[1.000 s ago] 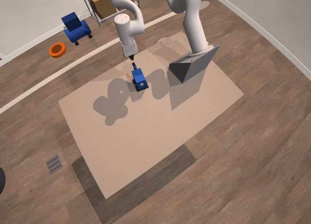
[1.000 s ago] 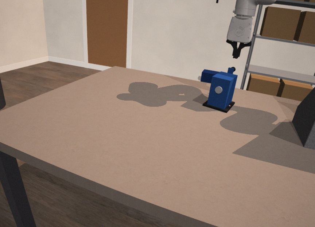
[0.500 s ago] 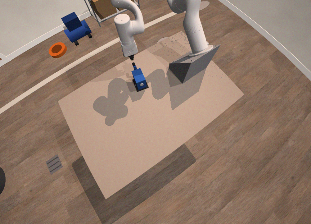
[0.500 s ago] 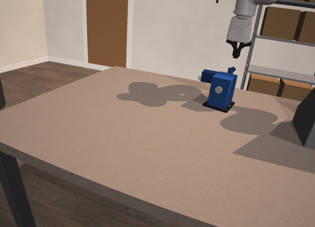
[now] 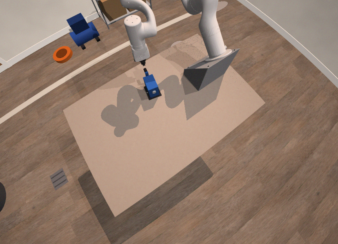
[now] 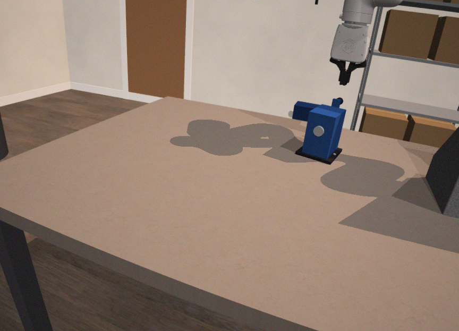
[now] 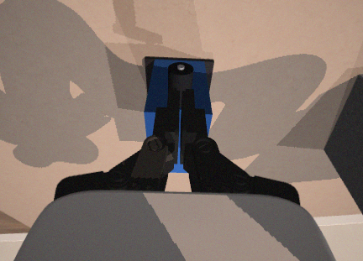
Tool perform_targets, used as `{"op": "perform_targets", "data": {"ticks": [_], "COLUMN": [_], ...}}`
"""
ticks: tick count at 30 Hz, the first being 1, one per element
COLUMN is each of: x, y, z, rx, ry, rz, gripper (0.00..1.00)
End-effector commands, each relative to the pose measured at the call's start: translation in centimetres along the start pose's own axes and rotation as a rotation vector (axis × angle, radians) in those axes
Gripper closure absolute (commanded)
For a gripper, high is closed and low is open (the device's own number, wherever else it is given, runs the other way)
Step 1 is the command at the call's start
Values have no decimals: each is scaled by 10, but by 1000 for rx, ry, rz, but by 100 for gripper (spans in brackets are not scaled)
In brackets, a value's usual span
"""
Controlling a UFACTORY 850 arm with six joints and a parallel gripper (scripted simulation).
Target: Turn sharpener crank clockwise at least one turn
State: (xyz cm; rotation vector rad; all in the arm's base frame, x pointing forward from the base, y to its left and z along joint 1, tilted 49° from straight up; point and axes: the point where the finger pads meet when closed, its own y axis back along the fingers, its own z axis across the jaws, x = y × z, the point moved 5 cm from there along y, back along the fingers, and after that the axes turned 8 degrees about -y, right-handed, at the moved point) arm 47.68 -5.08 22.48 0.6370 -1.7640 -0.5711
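Look past the tabletop (image 5: 152, 154) and you see a wooden floor (image 5: 272, 167) with a pale stripe (image 5: 68, 75) running across it. By the far wall a blue machine like an air compressor stands near an orange ring-shaped bowl (image 5: 62, 54). A metal shelf rack (image 6: 365, 79) carries brown cardboard boxes (image 6: 407, 33), with more on its lower shelf. A small grey floor vent (image 5: 58, 178) lies near the tabletop's corner. In the exterior view, you find a brown door (image 6: 155, 42) set in the white wall (image 6: 259, 42).
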Motion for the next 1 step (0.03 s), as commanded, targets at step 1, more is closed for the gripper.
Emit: {"op": "perform_targets", "data": {"ticks": [1], "x": [0], "y": [0], "z": [0], "rx": [1], "ry": [0], "rz": [0], "gripper": [100]}}
